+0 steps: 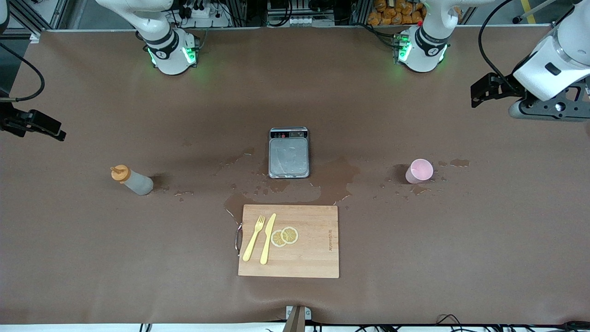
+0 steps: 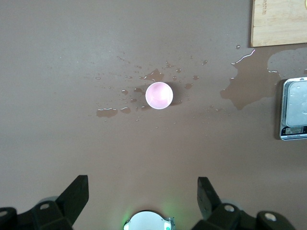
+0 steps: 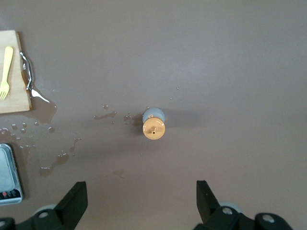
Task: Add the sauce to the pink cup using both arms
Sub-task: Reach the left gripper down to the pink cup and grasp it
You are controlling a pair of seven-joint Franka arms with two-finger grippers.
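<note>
— Both claws are spread wide and hold nothing, looking from the front: the left gripper (image 1: 479, 94) hangs over its own end of the table, the right gripper (image 1: 41, 127) over the other end. The pink cup (image 1: 419, 171) stands upright toward the left arm's end, the sauce (image 1: 131, 180) toward the right arm's, and the grey scale (image 1: 289, 152) sits between them.

— And those puddles?

— That's my worry. Wet cloth around the cup; I'd guess a glancing finger could skid it or knock it over.

— Left wrist view?

— Left gripper (image 2: 143, 191) hangs high, its fingers (image 2: 76, 194) wide, with the cup (image 2: 159, 95) well apart from them, roughly centred ahead.

— Right wrist view?

— Right gripper (image 3: 139, 196) likewise, wide; the bottle (image 3: 154, 124) stands upright, cap toward the camera, well clear. Tall and narrow, so I reckon an off-centre squeeze could topple it.
</note>
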